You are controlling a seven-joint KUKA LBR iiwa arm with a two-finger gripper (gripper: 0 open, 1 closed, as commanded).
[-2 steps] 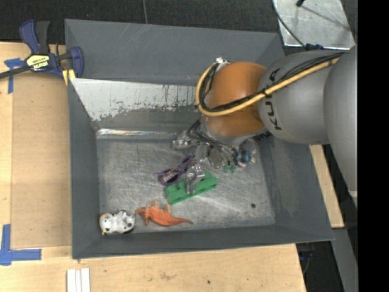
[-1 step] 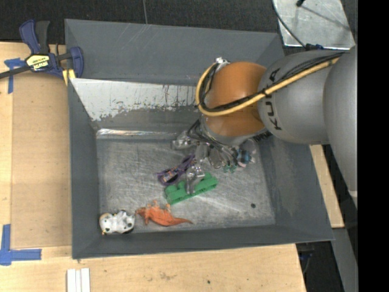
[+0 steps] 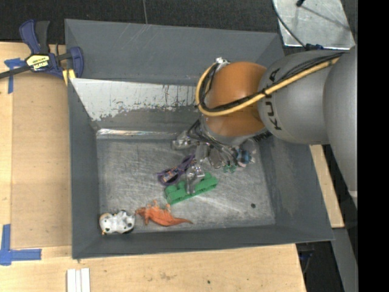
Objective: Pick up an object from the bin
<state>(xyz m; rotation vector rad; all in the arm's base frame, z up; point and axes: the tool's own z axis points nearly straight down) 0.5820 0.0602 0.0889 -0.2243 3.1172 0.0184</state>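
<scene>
Bin (image 3: 82,163): grey metal, sloped walls, flat scuffed floor. Contents are recorded from left to right.

1. Near-left corner of the floor: a small white toy (image 3: 117,222) with dark markings, lying close to the front wall.

2. Just to its right, along the front wall: an orange lizard-like figure (image 3: 163,215), lying flat with its thin end pointing right. A narrow gap separates it from the white toy.

3. Mid-floor, behind the figure: a purple strip (image 3: 172,173), bent and lying at a slant. Its right end runs in towards the claw.

4. Just in front and to the right of the strip: a green block (image 3: 182,193), flat and oblong, turned so that its right end lies further back. It lies clear of the orange figure.

5. Claw (image 3: 197,176): low in the bin at mid-floor, its tip over the rear edge of the green block, between that block and the purple strip. Contact with either cannot be confirmed. Whether the claw is open or closed cannot be told, as the metal parts overlap there. The block and the strip both rest on the floor.

6. Orange cover (image 3: 234,99): rounded, fixed on the wrist directly above the claw.

7. Right of the claw, partly under the wrist: a small heap of bits (image 3: 240,158), green and blue, kind not discernible.

8. Arm (image 3: 316,96): grey, entering from the right over the bin's right wall.
</scene>
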